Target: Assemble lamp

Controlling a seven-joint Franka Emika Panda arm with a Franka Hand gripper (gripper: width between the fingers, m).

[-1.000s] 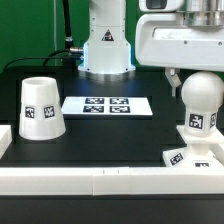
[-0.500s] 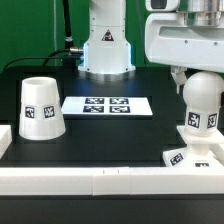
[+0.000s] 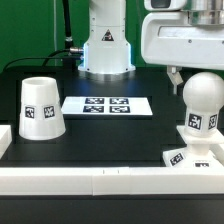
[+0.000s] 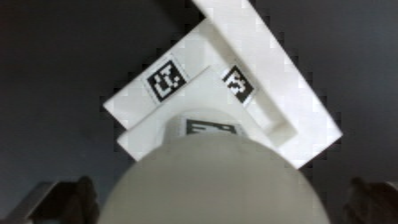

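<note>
The bulb (image 3: 200, 98) stands upright on the base (image 3: 182, 158), directly below the gripper (image 4: 214, 205). Its fingers are spread apart and clear of the bulb, probably to straddle its head. The shade (image 3: 40, 108) waits well off to the gripper's side.

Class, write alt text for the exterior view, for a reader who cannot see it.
A white round-headed bulb stands upright on the flat base at the exterior view's right, with the robot's gripper close above it. A tapered white shade stands apart at the left, and the marker board lies on the black table between them.
</note>
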